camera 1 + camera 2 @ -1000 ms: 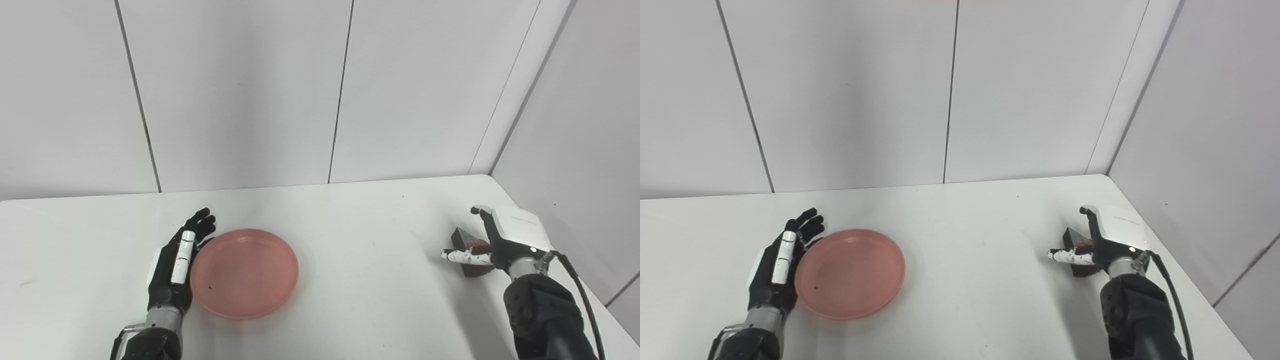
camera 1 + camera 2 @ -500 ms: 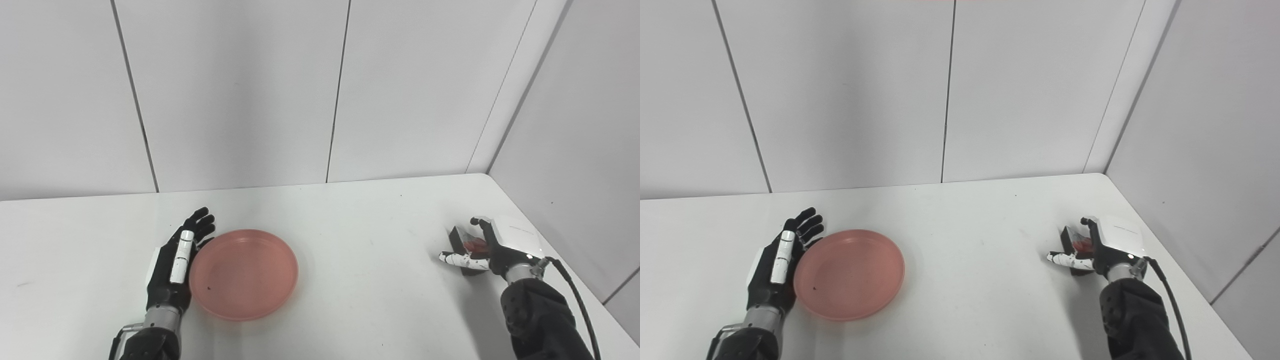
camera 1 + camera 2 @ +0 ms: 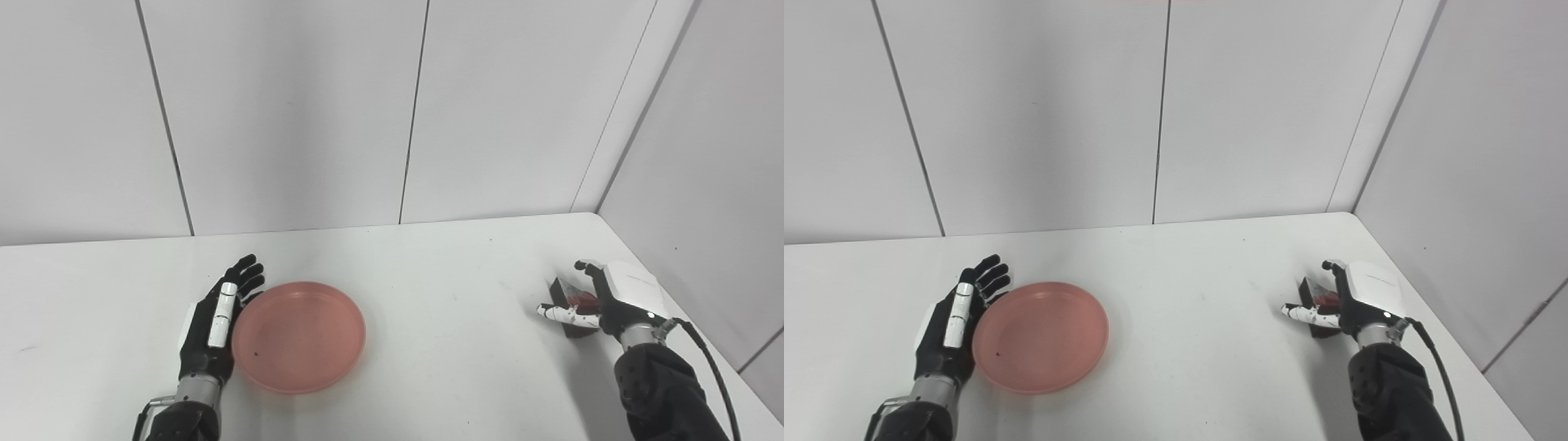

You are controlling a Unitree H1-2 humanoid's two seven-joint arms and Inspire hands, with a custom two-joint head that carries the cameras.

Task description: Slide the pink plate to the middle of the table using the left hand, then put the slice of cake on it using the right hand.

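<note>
One cake slice (image 3: 566,300) under right hand (image 3: 618,297), tip pointing away.

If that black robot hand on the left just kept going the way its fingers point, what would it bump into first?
Probably nothing on the table. The left robot hand points away toward the back wall, alongside the pink plate rather than at it. The bare table lies ahead, so the wall would likely come first.
</note>
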